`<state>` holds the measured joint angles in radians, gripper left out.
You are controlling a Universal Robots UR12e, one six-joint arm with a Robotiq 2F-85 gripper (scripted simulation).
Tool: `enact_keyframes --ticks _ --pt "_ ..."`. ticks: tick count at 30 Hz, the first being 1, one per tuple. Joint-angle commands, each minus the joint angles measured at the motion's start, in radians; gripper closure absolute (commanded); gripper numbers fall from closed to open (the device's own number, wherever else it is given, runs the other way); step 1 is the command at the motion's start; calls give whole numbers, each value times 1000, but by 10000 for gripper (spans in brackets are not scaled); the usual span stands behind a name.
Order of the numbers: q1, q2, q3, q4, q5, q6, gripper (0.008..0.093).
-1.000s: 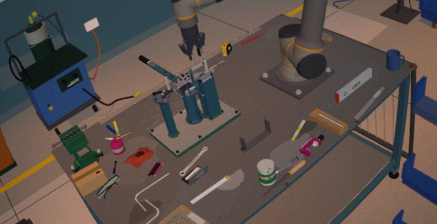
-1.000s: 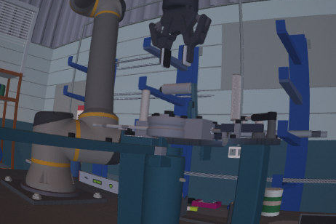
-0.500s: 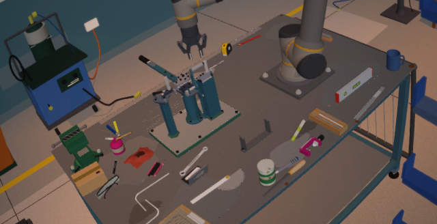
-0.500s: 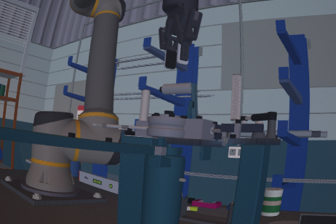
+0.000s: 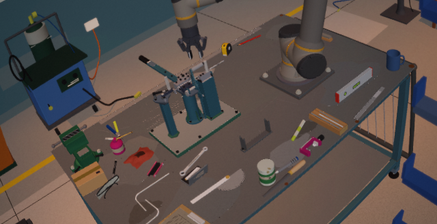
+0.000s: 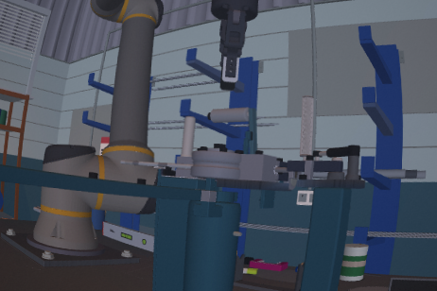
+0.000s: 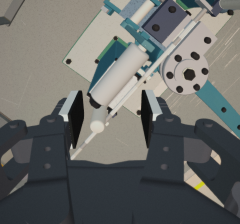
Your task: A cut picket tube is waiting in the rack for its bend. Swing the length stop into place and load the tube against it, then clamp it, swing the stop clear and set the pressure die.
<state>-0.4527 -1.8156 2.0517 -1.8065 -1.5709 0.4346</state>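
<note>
My gripper (image 5: 193, 54) (image 6: 228, 73) (image 7: 112, 114) hangs open and empty above the rear of the tube bender (image 5: 191, 97). Straight below it a pale cylindrical handle (image 7: 117, 77) (image 5: 206, 66) (image 6: 229, 115) sticks out from the bender's top. The thin picket tube (image 7: 152, 66) (image 5: 213, 67) lies in the bender along the round bend die (image 7: 185, 72) (image 6: 215, 164). A knurled upright handle (image 6: 307, 126) and a black-tipped lever (image 6: 341, 151) stand on the far side of the die. The long teal bending arm (image 5: 157, 67) reaches out to the left. The grey rack (image 5: 255, 138) on the table is empty.
The bender's teal posts and green-edged base plate (image 5: 194, 128) lie under the gripper. A tape measure (image 5: 226, 49) and red pencil (image 5: 249, 40) lie behind it. The robot base (image 5: 299, 63) stands to the right. A wrench (image 5: 193, 161), tin (image 5: 266, 172) and bent tube (image 5: 148, 196) lie in front.
</note>
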Motion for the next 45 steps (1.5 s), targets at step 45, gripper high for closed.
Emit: enact_keyframes --ticks 45 --pt "0 0 -1 -1 0 666 534"
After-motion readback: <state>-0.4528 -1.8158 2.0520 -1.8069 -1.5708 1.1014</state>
